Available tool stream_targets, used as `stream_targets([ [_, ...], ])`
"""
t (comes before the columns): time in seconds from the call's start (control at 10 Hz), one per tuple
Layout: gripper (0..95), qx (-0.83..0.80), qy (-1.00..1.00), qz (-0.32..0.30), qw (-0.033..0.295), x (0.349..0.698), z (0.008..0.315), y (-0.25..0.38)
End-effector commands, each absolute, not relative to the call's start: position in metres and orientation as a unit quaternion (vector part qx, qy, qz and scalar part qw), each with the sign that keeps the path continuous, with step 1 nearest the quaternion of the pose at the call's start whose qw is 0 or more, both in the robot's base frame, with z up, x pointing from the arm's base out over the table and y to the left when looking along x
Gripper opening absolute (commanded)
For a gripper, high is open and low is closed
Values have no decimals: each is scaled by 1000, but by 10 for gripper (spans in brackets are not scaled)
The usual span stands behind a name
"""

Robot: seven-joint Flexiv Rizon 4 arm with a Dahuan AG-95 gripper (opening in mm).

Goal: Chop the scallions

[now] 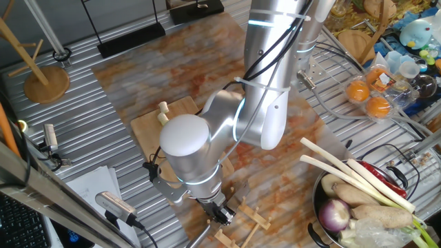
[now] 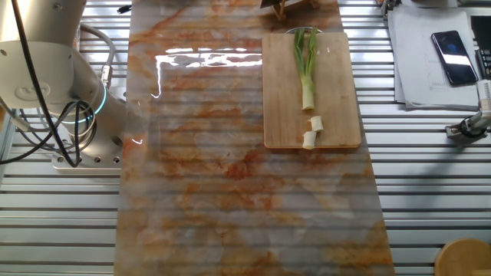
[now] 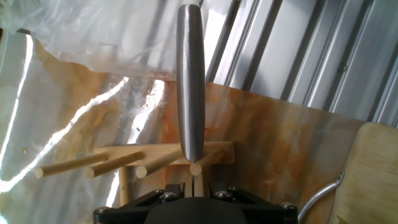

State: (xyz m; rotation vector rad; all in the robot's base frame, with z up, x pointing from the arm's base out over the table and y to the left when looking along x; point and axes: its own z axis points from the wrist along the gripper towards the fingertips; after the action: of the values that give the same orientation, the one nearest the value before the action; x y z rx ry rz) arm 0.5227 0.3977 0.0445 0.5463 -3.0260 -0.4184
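At the bottom edge of the hand view, closest to the lens, the black gripper (image 3: 199,186) is seen with its fingers drawn nearly together. A knife's smooth steel handle (image 3: 190,81) rises straight up at their tips. Whether the fingers are clamped on it cannot be told. Behind the handle a small wooden rack (image 3: 155,158) with round pegs is set on a mottled orange mat. A corner of the wooden cutting board (image 3: 373,168) is shown at the right edge, beside the rack.

In one fixed view, the silver arm is bent low over the mat and the cutting board (image 1: 148,127) is largely hidden by it. The gripper (image 1: 220,212) is lowered beside the rack (image 1: 251,219), just off the board's end. White cut bits (image 1: 162,111) are seen on the board's far end. Well apart from the board, a metal bowl (image 1: 315,207) of vegetables is placed.

In the other fixed view, the cutting board (image 2: 337,92) is seen from above. The scallions (image 2: 307,73) are laid lengthwise on it, green leaves toward the rack (image 2: 291,6), with two cut bits (image 2: 311,130) just past the white end.
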Motion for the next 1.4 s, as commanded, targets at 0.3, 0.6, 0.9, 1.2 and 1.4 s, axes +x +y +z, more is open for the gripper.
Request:
stream_targets([
  [0.3, 190, 174, -976, -133, 20, 524, 42, 400],
  [0.6, 190, 172, -976, -132, 20, 526, 38, 402],
  [0.9, 190, 171, -976, -130, 22, 526, 36, 403],
  [1.2, 190, 171, -977, -128, 27, 526, 35, 403],
  [1.4, 190, 169, -977, -127, 32, 526, 35, 403],
])
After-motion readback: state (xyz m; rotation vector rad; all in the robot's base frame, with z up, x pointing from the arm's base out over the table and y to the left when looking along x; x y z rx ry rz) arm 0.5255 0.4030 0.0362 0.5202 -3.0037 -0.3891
